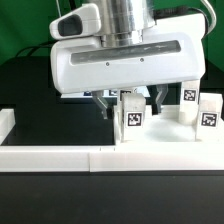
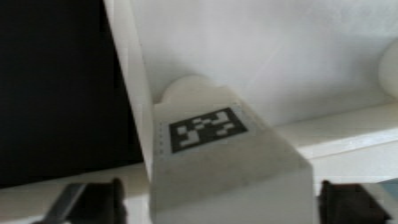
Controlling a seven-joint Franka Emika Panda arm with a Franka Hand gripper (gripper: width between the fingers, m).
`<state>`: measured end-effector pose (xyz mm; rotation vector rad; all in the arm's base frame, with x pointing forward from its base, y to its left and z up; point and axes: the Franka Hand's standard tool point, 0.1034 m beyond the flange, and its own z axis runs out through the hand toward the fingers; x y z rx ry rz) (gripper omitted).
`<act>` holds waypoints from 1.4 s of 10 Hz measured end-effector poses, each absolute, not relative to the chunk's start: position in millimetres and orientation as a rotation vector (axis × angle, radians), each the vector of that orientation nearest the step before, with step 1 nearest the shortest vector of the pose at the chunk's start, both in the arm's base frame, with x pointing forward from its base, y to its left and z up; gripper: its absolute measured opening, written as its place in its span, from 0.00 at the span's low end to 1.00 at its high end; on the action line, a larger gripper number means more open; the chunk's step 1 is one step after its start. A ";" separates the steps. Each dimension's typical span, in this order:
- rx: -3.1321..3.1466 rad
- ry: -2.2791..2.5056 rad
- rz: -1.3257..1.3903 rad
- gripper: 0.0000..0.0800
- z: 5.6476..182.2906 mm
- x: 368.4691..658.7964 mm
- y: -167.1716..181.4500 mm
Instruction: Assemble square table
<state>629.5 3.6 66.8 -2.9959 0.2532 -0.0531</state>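
- Pincer (image 1: 139, 100) is hanging low over the white tabletop (image 1: 150, 155), its fingers straddling one white block leg (image 1: 131, 115) that is standing upright with its tag facing the exterior camera.
- In the wrist view the leg (image 2: 210, 150) is sitting between the two dark fingertips (image 2: 89, 203), with a gap showing on either side; the pads are apart and not yet pressing on it, so nothing is looking clamped.
- Two more legs (image 1: 197, 108) are standing on the tabletop toward the exterior view's right, well apart from the one being straddled.
- The long white border wall (image 1: 50, 155) is running across the black bench (image 1: 40, 90).
- The step in hand is judged to be grasping this leg. Doing it well is meaning keeping the leg centred between the pads, closing squarely on its flat sides so it is not twisting, and gripping low enough that it is staying upright when turned in place.
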 end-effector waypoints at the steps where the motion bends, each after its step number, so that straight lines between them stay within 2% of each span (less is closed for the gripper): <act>1: -2.982 0.376 -0.045 0.53 66.5 629.4 3.1; 2: -2.950 0.584 -0.033 0.37 65.7 629.2 0.8; 8: -2.351 1.866 0.154 0.37 65.8 626.9 0.1; 11: -2.135 2.094 0.181 0.37 65.6 626.5 -1.3; 12: -2.100 2.132 0.185 0.50 65.3 626.4 -1.2; 13: -2.119 2.112 0.184 0.50 65.1 626.3 -1.2; 14: -2.174 2.053 0.177 0.67 65.1 626.3 -1.3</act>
